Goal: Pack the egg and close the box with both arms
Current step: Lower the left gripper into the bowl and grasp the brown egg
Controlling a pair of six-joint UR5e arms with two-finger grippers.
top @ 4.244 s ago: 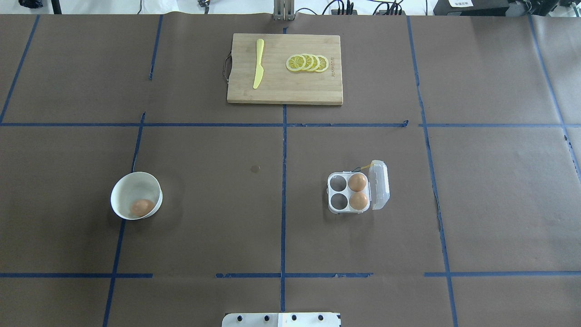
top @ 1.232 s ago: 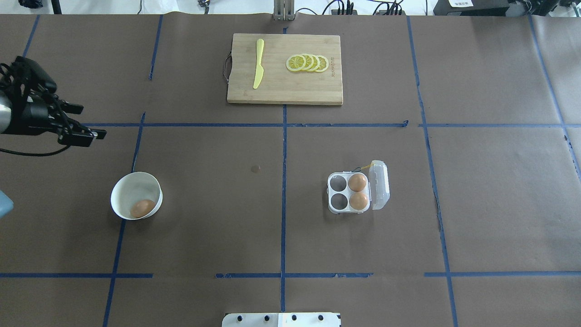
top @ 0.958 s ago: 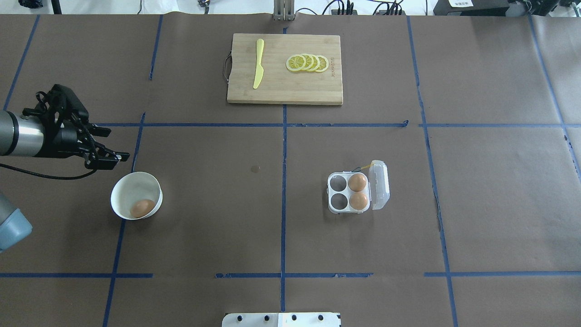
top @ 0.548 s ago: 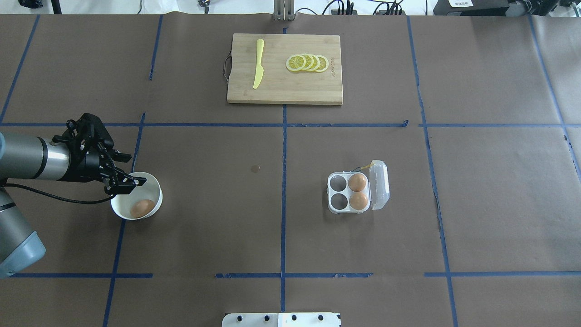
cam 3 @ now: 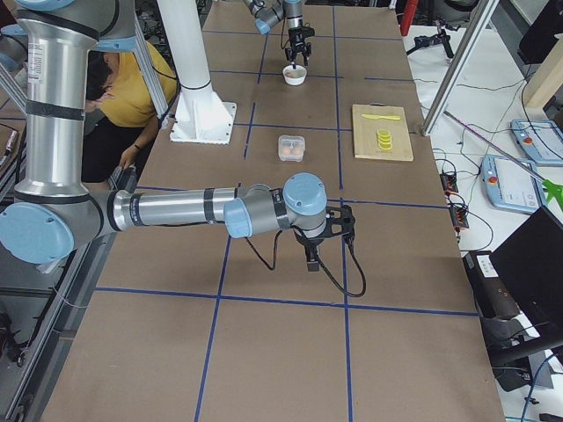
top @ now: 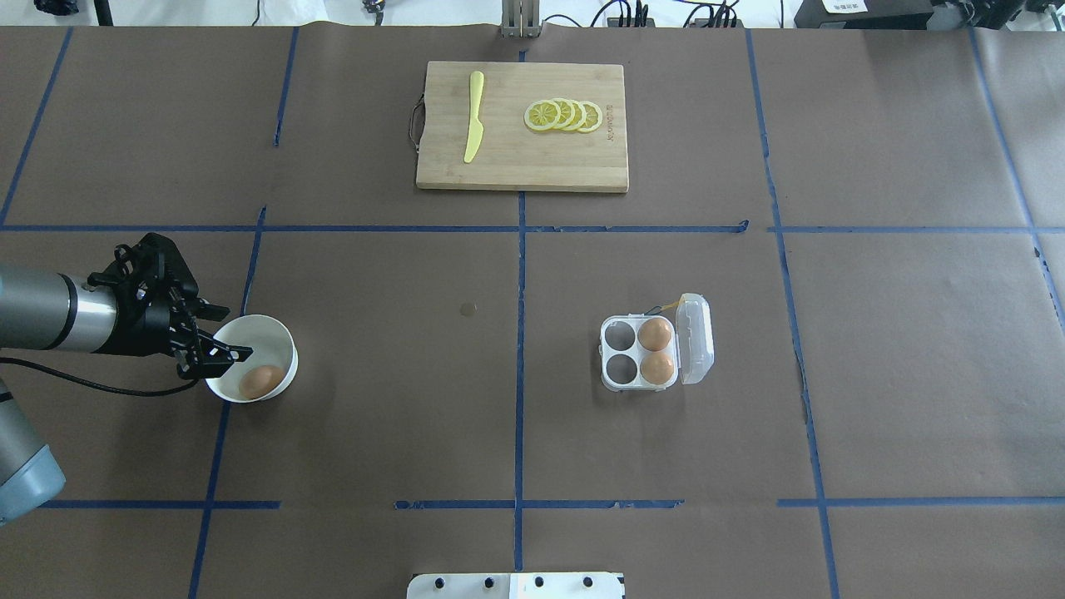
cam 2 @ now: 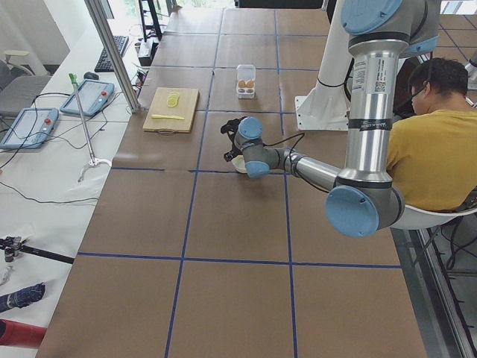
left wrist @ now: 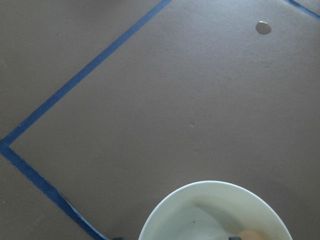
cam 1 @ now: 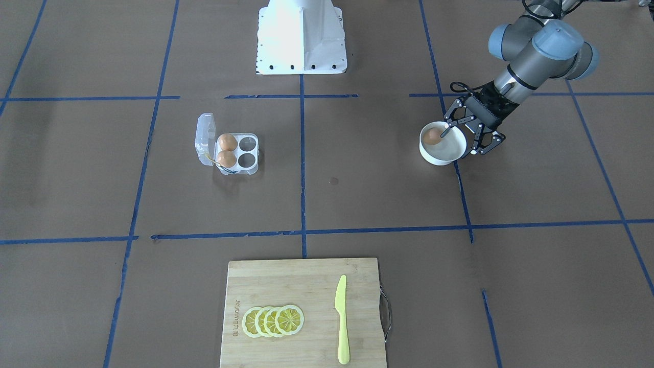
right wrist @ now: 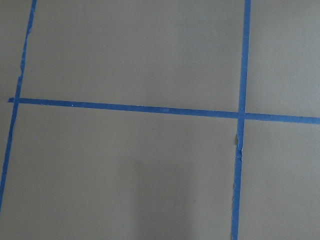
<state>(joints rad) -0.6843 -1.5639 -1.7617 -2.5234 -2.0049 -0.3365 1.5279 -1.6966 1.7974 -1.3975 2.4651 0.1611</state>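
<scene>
One egg [top: 260,381] [cam 1: 433,135] lies in a round white bowl [top: 277,337] [cam 1: 442,158] on the robot's left side. My left gripper [top: 226,333] [cam 1: 461,143] is open at the bowl, one finger over the inside near the egg and the other outside the rim. The left wrist view shows the bowl's rim [left wrist: 200,186] and a sliver of the egg [left wrist: 248,235]. The clear box [top: 617,359] [cam 1: 249,152] stands open, lid [top: 695,339] tipped back, with two eggs [top: 656,334] [top: 657,368] in the cells beside the lid. My right gripper [cam 3: 321,242] shows in the exterior right view, and it is wide open.
A wooden cutting board [top: 522,158] with a yellow knife [top: 474,116] and lemon slices [top: 564,115] lies at the far middle. The white pedestal base [cam 1: 301,36] stands at the robot's edge. A person [cam 2: 428,142] sits behind the robot.
The left arm came in from the left and swung down to the bowl, and its open fingers now sit at the bowl's rim. The eggs, bowl and box have not moved.
</scene>
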